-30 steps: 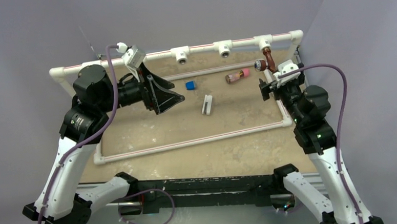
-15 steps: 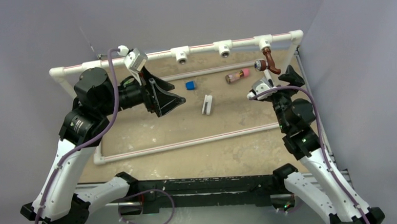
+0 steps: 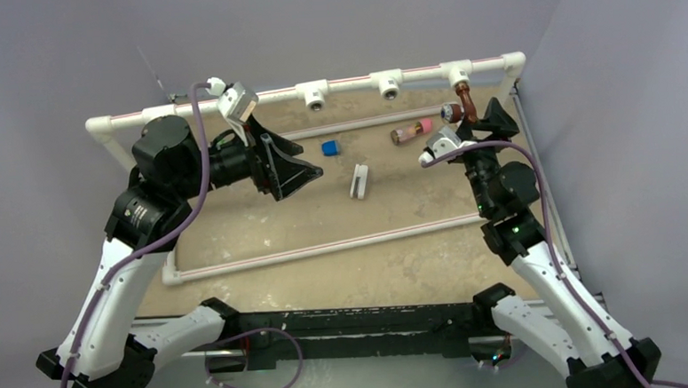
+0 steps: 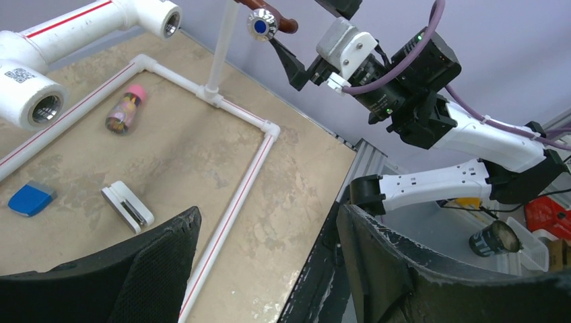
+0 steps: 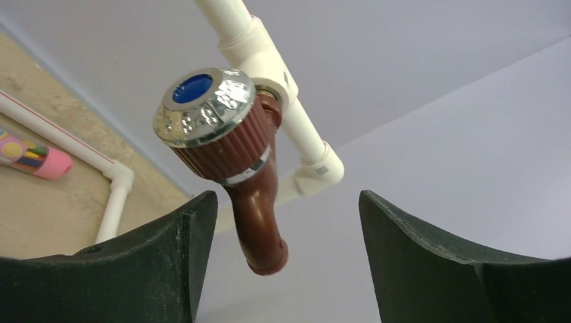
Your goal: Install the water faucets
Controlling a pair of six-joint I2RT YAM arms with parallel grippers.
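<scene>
Faucet [image 3: 467, 106] of reddish-brown colour is hanging from the fitting at the right end of the raised white pipe [image 3: 352, 82], with its spout pointing down. The right wrist view is showing what the overhead view is not. It is showing a silver knob [image 5: 202, 108] with a blue centre, and the right tool [image 5: 286, 222] with its fingers standing wide apart on both sides of the faucet, not clamped on it. The left wrist view is showing the left tool [image 4: 269, 269] also spread wide, holding nothing. The overhead view is showing both arms together.

One faucet is showing, and two open fittings [image 3: 315, 93] are sitting on the pipe. On the surface [image 3: 262, 225] below the pipe are lying one brownish cylinder [image 3: 411, 131] with a pink cap, one blue block [image 3: 329, 148] and one white clip [image 3: 358, 180].

The left arm is bending at the elbow near the left part of the pipe, its tool pointing rightwards over the surface. The right arm is reaching up towards the right end of the pipe.
</scene>
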